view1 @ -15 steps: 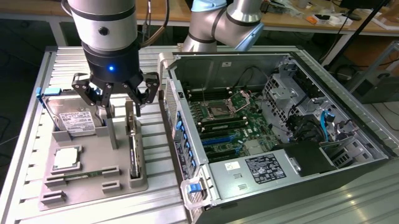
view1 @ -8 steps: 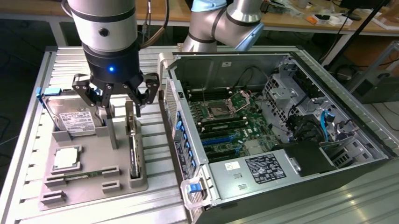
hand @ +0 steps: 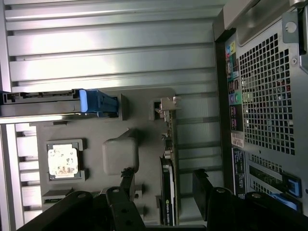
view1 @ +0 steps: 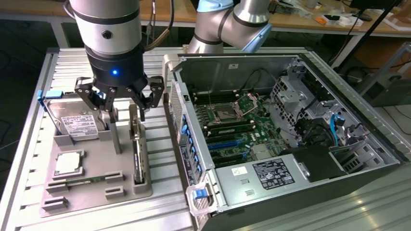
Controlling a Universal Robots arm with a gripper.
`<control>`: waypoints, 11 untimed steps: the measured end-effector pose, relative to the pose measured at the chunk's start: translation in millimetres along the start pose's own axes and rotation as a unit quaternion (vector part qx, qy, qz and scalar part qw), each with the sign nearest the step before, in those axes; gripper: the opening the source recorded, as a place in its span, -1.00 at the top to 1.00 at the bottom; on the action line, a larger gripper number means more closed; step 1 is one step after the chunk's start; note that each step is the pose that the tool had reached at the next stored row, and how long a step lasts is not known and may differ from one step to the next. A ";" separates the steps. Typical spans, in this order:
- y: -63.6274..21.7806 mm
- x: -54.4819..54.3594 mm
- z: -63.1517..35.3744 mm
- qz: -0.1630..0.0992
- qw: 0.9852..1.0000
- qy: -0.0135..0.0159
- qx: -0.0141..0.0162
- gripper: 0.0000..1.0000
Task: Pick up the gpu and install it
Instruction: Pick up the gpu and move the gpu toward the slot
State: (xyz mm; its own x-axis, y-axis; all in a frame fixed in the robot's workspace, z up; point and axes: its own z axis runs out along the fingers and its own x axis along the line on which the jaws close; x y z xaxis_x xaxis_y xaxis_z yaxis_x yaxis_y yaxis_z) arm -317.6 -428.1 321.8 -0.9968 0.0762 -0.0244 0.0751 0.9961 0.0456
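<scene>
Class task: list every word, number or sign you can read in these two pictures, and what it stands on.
Nothing can be read for certain.
Hard drive, white label: print too small.
Power supply, black label: print too small.
White sticker beside it: too small.
Computer case, rear sticker: blurred.

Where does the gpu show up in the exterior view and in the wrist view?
Exterior view: the gpu stands on edge in the grey tray, in the slot nearest the computer case, just under the gripper.
Wrist view: the gpu runs edge-on between the gripper's open fingers, on the tray's case side.
Shared landmark: the square silver chip lying flat in the tray.
</scene>
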 end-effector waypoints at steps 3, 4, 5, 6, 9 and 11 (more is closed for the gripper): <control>0.0 0.0 0.7 0.000 1.000 0.000 0.000 -0.20; -0.1 0.0 1.0 0.000 1.000 0.000 0.000 -0.20; -0.1 0.0 1.2 0.000 1.000 0.000 0.000 -0.20; -0.1 0.0 1.4 0.000 1.000 0.000 0.000 -0.20; -0.1 0.1 2.2 0.000 1.000 0.000 0.000 -0.20; -0.1 0.1 2.9 0.000 1.000 0.000 0.000 -0.20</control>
State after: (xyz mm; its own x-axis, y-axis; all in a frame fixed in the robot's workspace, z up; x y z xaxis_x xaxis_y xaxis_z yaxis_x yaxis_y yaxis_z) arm -317.6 -428.1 318.9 -0.9968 0.0762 -0.0242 0.0751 0.9961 0.0454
